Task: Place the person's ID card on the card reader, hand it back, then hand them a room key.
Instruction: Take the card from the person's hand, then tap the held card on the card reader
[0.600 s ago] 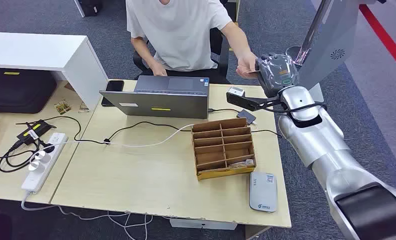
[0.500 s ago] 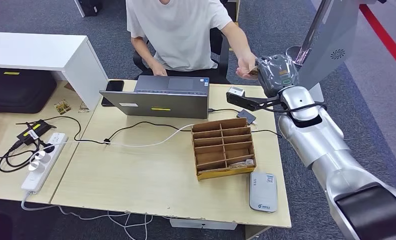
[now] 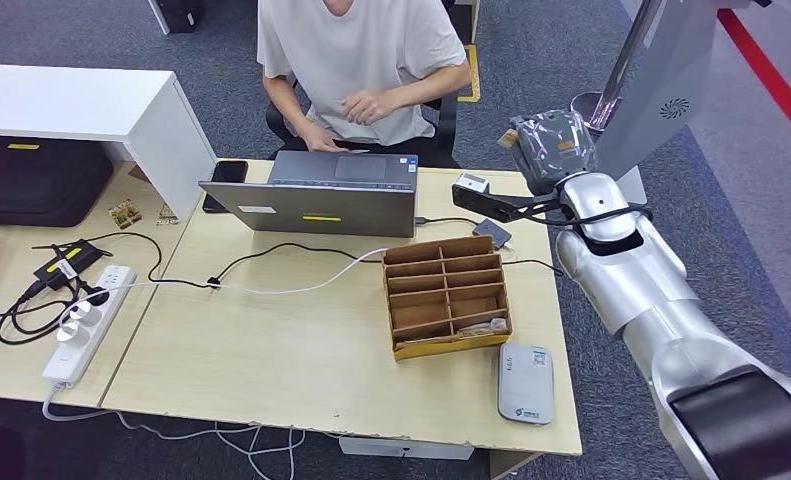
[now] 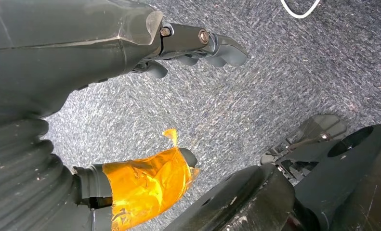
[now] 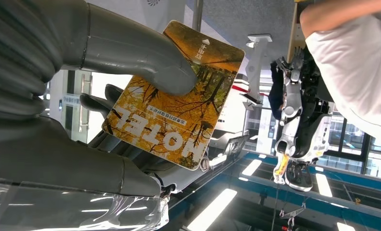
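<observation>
Tabletop (image 3: 301, 350): light wood, carrying a grey laptop (image 3: 311, 205), a wooden divided organiser (image 3: 447, 296) and a white card reader (image 3: 526, 383).

Person (image 3: 361, 60): seated behind the laptop, both hands drawn in at the chest and laptop, well apart from the right hand's fingers.

Right hand (image 3: 553, 148): raised beyond the tabletop's far right corner. In the right wrist view the thumb presses on the face of the room key (image 5: 175, 94), an orange card printed "HOTEL", and the darker fingers (image 5: 106, 98) lie behind it; the card is pinched between them.

Left hand (image 4: 130, 96): hangs over grey carpet. Its fingers (image 4: 203, 45) are slightly curled and apart, with nothing between them; one digit is wrapped in orange tape.

Organiser: sits on the robot's side of the raised fingers. Most compartments appear empty; the nearest row holds a thin object, too small to identify.

Card reader: just beside the organiser, nearer the robot, well apart from the fingers.
</observation>
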Controlling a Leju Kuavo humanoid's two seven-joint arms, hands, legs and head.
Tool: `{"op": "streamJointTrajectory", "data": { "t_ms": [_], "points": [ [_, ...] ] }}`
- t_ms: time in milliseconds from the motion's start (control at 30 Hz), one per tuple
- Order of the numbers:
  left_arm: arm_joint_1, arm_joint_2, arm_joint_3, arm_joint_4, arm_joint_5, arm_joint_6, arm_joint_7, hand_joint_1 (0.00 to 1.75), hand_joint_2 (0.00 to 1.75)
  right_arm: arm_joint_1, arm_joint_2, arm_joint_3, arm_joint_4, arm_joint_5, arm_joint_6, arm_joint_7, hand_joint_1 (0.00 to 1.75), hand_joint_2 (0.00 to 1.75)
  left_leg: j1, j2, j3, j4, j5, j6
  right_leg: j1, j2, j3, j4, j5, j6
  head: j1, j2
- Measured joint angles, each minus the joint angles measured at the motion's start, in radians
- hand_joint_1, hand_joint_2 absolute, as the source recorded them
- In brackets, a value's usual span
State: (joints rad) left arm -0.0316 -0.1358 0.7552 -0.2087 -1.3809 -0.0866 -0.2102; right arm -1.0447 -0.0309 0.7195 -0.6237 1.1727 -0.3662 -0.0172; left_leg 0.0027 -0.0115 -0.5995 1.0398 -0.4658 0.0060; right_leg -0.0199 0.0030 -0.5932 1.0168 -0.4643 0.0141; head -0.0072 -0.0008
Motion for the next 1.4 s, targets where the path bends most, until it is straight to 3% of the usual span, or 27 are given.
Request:
{"op": "streamJointTrajectory", "data": {
  "t_ms": [400,733,767,867,900,933,1100,1400],
  "points": [
    [0.0,-0.006,0.002,0.0,0.016,-0.021,0.002,0.0,1.75,0.025,-0.001,0.0,-0.033,-0.038,-0.028,-0.02,1.75,1.75,0.0,0.0,0.0,0.0,0.0,0.0,0.0,0.0,0.0,0.0,0.0,0.0,0.0,0.0],
    [0.001,-0.01,0.021,0.0,0.056,-0.011,0.014,0.0,1.75,0.116,-0.051,-0.009,-0.157,-0.069,-0.094,-0.053,1.75,1.75,0.0,-0.001,0.001,0.0,0.0,0.0,0.0,-0.001,-0.001,-0.002,0.0,0.0,0.0,0.0],
    [0.003,-0.013,0.032,0.0,0.067,-0.009,0.022,0.0,1.75,0.188,-0.088,-0.025,-0.233,-0.073,-0.124,-0.066,1.75,1.75,0.002,-0.004,0.002,0.0,-0.001,0.001,0.002,-0.005,0.002,-0.004,-0.002,0.0,0.0,0.0],
    [0.02,-0.027,0.085,0.0,0.099,0.006,0.049,0.0,1.75,0.698,-0.267,-0.191,-0.622,-0.038,-0.283,-0.138,1.75,1.75,0.007,-0.013,0.005,0.0,-0.01,0.002,0.006,-0.012,0.013,-0.01,-0.007,0.001,0.001,0.0],
    [0.024,-0.03,0.098,0.0,0.103,0.009,0.054,0.0,1.75,0.834,-0.297,-0.245,-0.707,-0.021,-0.314,-0.154,1.75,1.75,0.007,-0.011,0.005,0.0,-0.012,0.002,0.006,-0.01,0.012,-0.011,-0.008,0.001,0.0,0.0],
    [0.023,-0.031,0.102,0.0,0.104,0.01,0.055,0.0,1.75,0.883,-0.303,-0.268,-0.737,-0.016,-0.318,-0.159,1.75,1.75,0.006,-0.01,0.005,0.0,-0.013,0.002,0.006,-0.009,0.012,-0.011,-0.008,0.001,0.0,0.0],
    [0.023,-0.036,0.119,0.0,0.105,0.01,0.059,0.0,1.75,1.023,-0.32,-0.348,-0.834,-0.002,-0.32,-0.17,1.75,1.75,0.007,-0.007,0.006,0.0,-0.013,0.001,0.006,-0.006,0.011,-0.011,-0.008,0.001,0.0,0.0],
    [0.022,-0.039,0.127,0.0,0.105,0.01,0.059,0.0,1.75,1.084,-0.328,-0.39,-0.895,0.002,-0.318,-0.176,1.75,1.75,0.007,-0.003,0.007,0.0,-0.013,0.001,0.006,-0.004,0.012,-0.01,-0.007,0.0,0.0,0.0]
  ]
}}
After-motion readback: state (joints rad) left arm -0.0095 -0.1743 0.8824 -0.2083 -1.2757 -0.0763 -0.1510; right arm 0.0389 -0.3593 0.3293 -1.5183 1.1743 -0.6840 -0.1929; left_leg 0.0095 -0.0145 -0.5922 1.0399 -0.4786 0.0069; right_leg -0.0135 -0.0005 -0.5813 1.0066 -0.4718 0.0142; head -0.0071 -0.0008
